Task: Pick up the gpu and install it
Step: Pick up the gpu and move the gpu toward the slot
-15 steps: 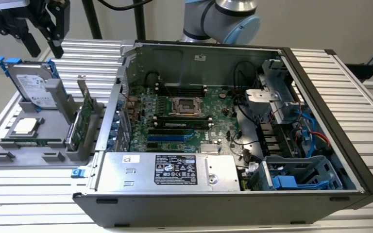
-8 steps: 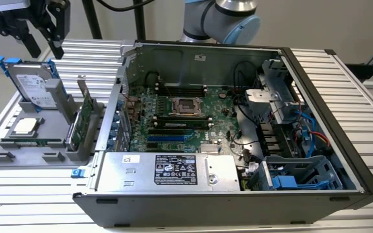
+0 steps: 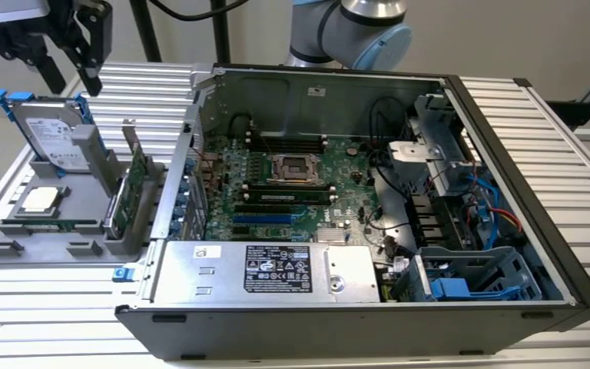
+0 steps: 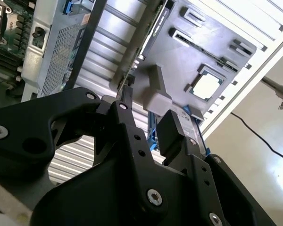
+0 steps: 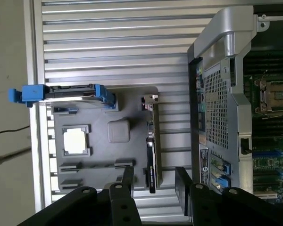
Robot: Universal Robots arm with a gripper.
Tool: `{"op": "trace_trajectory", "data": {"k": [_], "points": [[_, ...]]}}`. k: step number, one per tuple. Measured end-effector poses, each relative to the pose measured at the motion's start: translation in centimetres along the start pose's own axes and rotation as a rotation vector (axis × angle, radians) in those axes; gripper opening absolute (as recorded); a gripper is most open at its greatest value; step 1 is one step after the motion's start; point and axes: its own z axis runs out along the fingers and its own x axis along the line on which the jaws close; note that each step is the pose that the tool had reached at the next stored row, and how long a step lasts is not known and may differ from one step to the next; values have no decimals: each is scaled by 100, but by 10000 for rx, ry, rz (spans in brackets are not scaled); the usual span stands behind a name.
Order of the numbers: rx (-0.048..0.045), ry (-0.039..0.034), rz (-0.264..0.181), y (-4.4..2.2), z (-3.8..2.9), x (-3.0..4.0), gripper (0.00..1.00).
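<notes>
Black end effector (image 5: 154, 181); green gpu card (image 5: 152, 150), silver bracket (image 5: 151, 100); matte grey plastic tray (image 5: 132, 108); silver hard drive (image 5: 66, 94) framed in blue; pale metal counter (image 5: 108, 42) ribbed with parallel stripes.

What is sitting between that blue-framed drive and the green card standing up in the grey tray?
A raised grey block of the tray stands between the hard drive and the gpu, as the first wrist view shows.

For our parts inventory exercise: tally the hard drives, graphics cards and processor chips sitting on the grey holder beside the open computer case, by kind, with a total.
Hard drive: 1
gpu: 1
Processor chip: 1
Total: 3, all on the grey holder.
</notes>
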Motion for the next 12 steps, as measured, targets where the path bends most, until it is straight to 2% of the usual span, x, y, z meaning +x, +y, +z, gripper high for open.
{"op": "trace_trajectory", "data": {"k": [12], "points": [[0,0,-1,-22,69,-35,100]]}}
